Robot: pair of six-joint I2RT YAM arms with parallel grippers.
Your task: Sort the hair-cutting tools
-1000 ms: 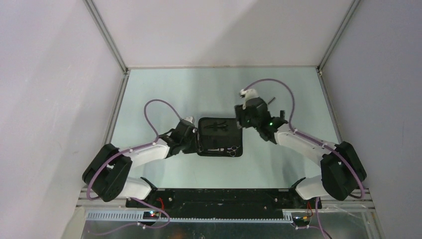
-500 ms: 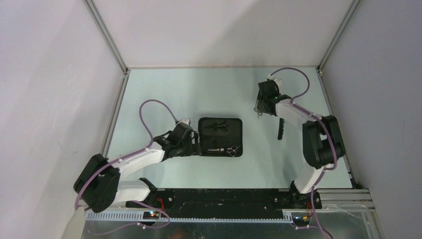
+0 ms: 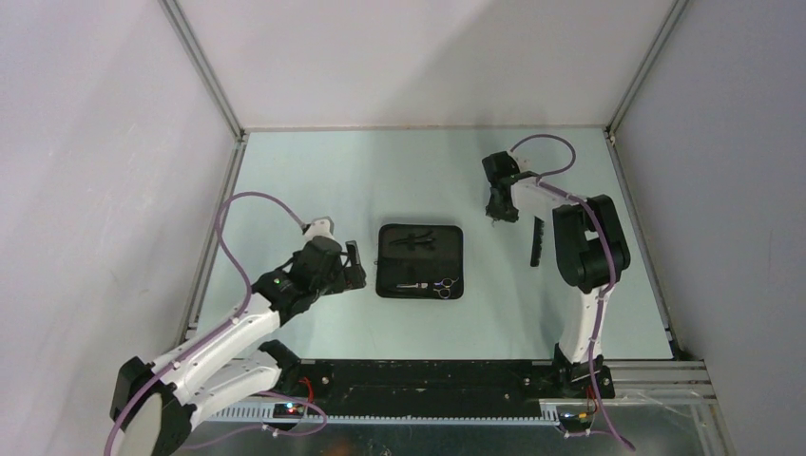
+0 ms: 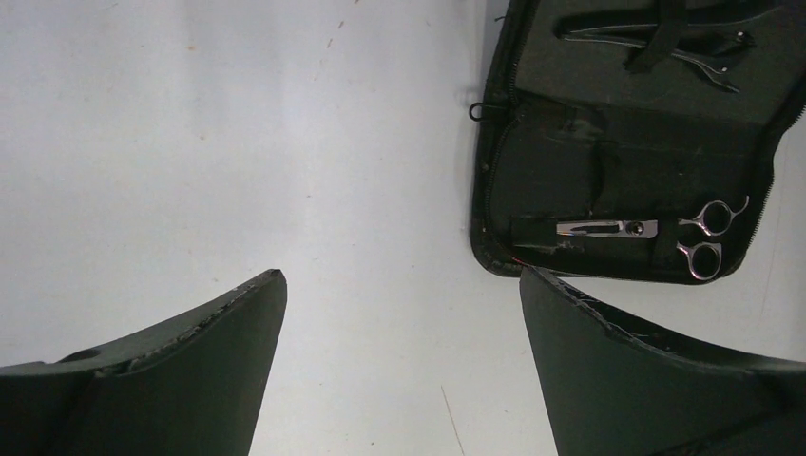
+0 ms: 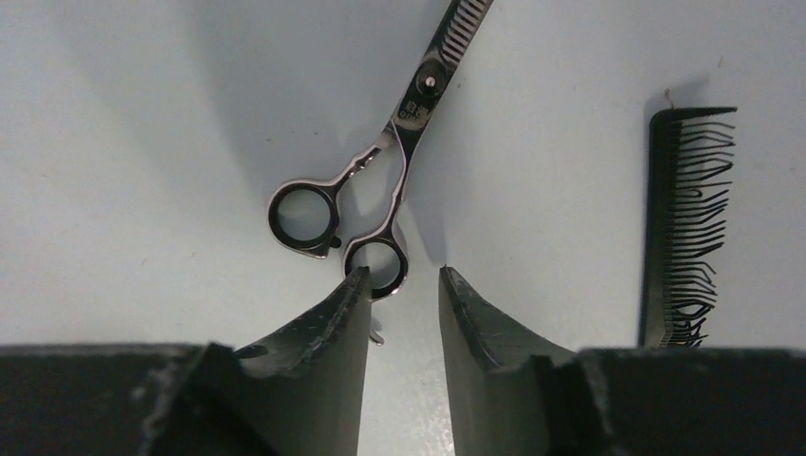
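Your right claw (image 5: pixel 399 275), half-closed on nothing, sits at a ring of the scissors (image 5: pixel 407 123), 9 o'clock of the comb (image 5: pixel 684 228), left claw (image 4: pixel 399 275) gaping empty; they'll likely be stiff, slick, flat steel, so pinch the shank near the pivot.

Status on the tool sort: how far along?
Done: one scissors and the clips sit in the open case. In hand: the right gripper is low over the second scissors on the table, jaws narrow but apart at a ring handle, no grip evident. To do: those scissors and the comb beside them lie outside the case. The left gripper is open and empty.
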